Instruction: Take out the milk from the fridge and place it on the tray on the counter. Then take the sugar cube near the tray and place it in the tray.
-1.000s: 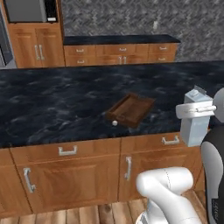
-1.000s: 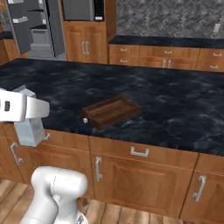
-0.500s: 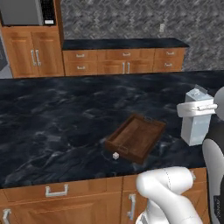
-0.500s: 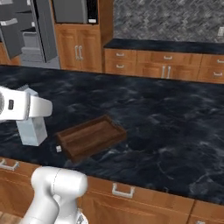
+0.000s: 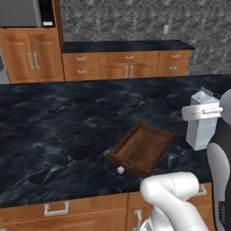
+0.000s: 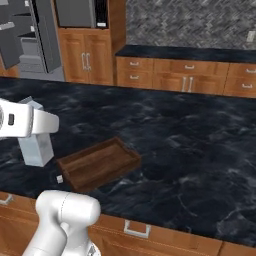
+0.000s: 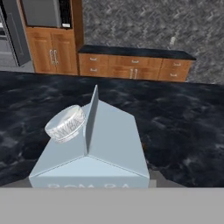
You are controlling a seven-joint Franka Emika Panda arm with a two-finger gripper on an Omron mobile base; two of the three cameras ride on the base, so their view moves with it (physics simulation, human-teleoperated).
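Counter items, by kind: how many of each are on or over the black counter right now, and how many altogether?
Milk carton: 1, held upright in the gripper above the counter
Wooden tray: 1, nothing in it
Sugar cube: 1, on the counter beside the tray's near end
Total: 3

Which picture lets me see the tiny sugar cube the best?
The left base view: the sugar cube sits in plain sight on the counter, just off the near corner of the tray. The right base view shows it smaller, beside the tray's left end. The hand view looks at the milk instead.
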